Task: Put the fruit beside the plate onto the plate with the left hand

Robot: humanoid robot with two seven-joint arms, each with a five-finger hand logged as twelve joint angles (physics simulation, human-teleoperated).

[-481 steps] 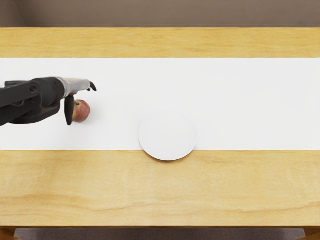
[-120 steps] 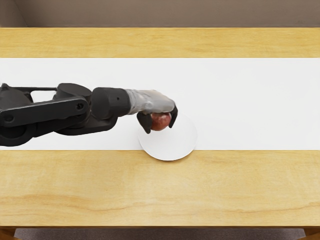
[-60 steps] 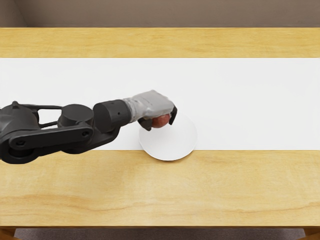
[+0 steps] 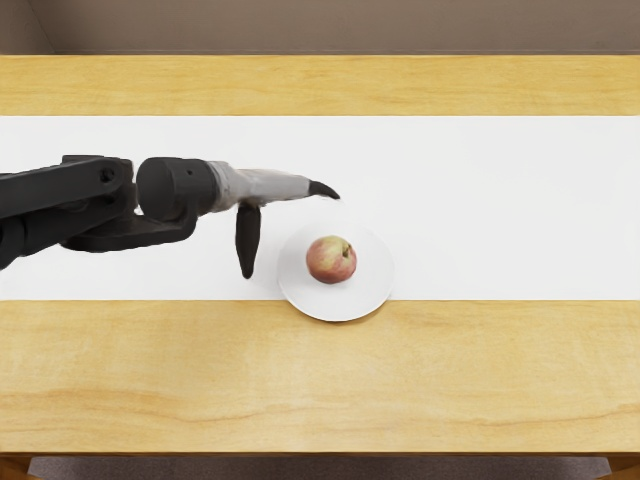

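Observation:
A red-yellow apple (image 4: pixel 331 259) sits upright on the white round plate (image 4: pixel 365 290), a little left of its centre. My left hand (image 4: pixel 285 228) reaches in from the left, open, to the upper left of the plate. Its fingers (image 4: pixel 300 186) stretch out flat toward the right, and the thumb (image 4: pixel 246 245) hangs down beside the plate's left rim. The hand holds nothing and does not touch the apple. The right arm is out of view.
The plate lies at the front edge of a white runner (image 4: pixel 480 200) that crosses the wooden table (image 4: pixel 320 380). The left forearm (image 4: pixel 90 205) lies over the runner's left part.
The hand has let go of the apple, which now rests on the plate. The fingers have spread, and the hand has drawn back up and to the left.

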